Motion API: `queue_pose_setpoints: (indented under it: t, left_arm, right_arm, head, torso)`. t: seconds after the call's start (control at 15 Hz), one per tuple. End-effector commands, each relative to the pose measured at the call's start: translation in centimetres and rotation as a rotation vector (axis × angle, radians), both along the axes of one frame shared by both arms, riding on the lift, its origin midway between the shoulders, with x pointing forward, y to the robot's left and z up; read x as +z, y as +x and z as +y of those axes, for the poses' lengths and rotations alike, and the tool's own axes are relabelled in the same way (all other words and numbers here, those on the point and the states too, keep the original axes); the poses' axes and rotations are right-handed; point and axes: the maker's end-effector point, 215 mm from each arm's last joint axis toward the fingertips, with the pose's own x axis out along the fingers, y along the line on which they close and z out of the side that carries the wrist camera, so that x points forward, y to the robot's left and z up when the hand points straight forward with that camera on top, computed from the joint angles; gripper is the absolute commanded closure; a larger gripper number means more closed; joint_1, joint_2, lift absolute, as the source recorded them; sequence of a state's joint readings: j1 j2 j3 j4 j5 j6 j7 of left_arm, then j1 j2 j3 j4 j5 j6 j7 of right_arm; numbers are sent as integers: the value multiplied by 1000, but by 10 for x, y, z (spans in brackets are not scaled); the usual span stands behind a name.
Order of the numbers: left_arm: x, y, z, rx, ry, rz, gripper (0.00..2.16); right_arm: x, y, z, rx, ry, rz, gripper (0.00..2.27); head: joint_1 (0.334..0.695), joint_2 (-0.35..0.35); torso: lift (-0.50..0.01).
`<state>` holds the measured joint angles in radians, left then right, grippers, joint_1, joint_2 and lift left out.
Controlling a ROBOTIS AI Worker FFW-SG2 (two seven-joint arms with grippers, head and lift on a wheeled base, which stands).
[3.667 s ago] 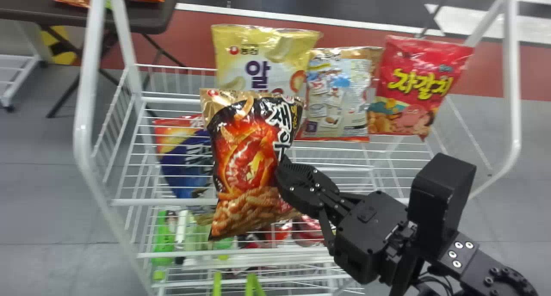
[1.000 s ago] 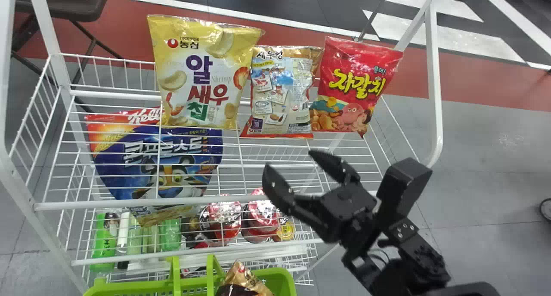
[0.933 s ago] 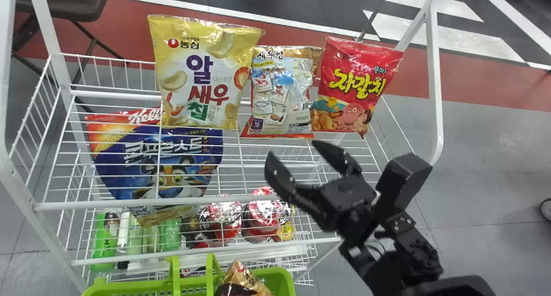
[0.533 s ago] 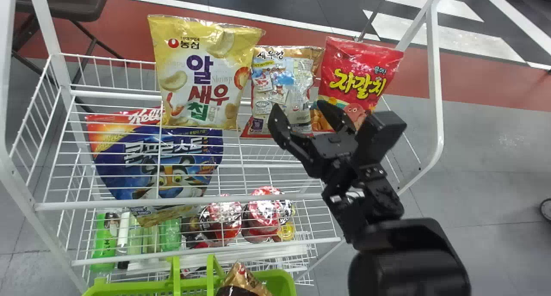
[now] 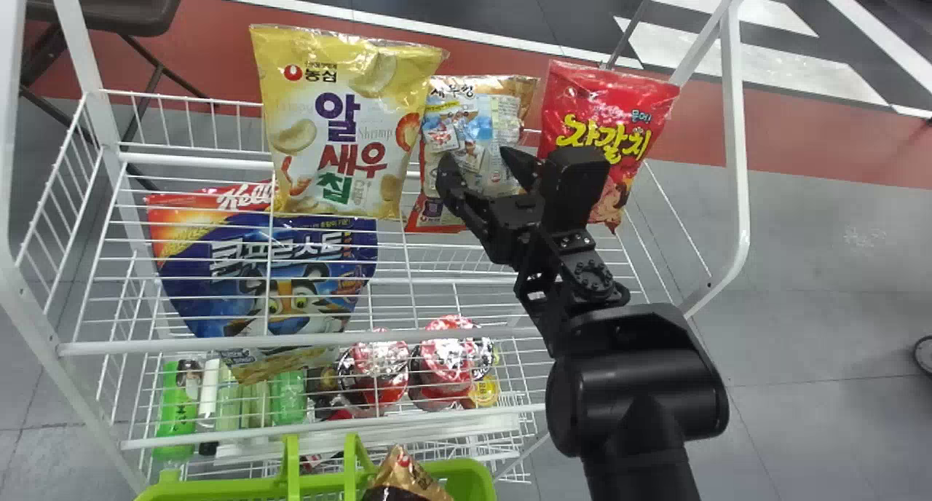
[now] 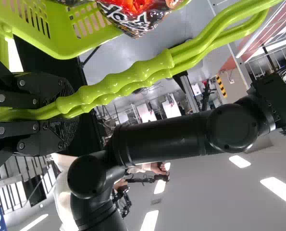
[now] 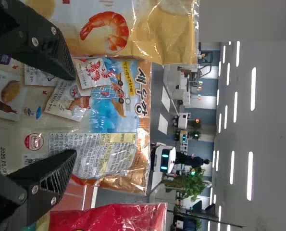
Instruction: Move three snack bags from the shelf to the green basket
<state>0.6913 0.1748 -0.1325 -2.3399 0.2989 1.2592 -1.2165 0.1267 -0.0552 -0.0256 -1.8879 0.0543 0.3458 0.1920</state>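
Main risk: the beige-and-blue foil snack bag (image 5: 477, 115), upright at the back of the white wire shelf (image 5: 218, 346), may get shoved rearward and topple if the tips press its face before pinching. Slick, puffed film could also slip free of a shallow bite. Yellow-and-white foil bag (image 5: 342, 122) overlaps one edge; it may be snagged or dragged along. Red glossy snack bag (image 5: 611, 108) close on the other side, might be nudged by the wrist.

Right gripper (image 7: 74, 115): two black fingers spread wide, nothing held, tips before the beige-and-blue face; arm stretched forward over the shelf. Left gripper (image 6: 68, 109) closed round the green plastic basket handles (image 6: 128, 79). One black-and-gold foil bag (image 5: 406, 478) lies in the green plastic basket (image 5: 472, 475); likely two to go
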Motion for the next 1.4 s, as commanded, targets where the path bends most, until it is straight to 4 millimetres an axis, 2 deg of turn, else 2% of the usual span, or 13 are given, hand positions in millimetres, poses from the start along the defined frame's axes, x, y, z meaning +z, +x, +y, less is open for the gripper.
queue_pose_setpoints:
  t: [0.0,0.33,0.8,1.0,1.2,1.33]
  left_arm:
    - [0,0,0,0,1,1,1517]
    - [2,-2,0,0,-2,-2,1517]
    - [4,-4,0,-1,4,-10,1517]
    - [4,-5,0,-3,5,-10,1517]
    - [3,-5,0,-2,8,-9,1517]
    - [3,-5,0,-1,10,-10,1517]
  right_arm:
    - [-16,-3,-6,-8,7,59,2142]
    - [-22,-16,-22,-42,23,72,2192]
    - [5,-45,-30,-28,110,45,2192]
    - [14,-44,-28,3,111,35,2192]
    - [20,-39,-36,10,118,40,2192]
    - [21,-41,-31,43,137,47,2192]
  head:
    - [695,-350]
    - [695,-350]
    - [695,-350]
    - [695,-350]
    - [695,-350]
    - [695,-350]
  torso:
    - [-48]
    - [-48]
    - [-48]
    - [-48]
    - [-48]
    - [-48]
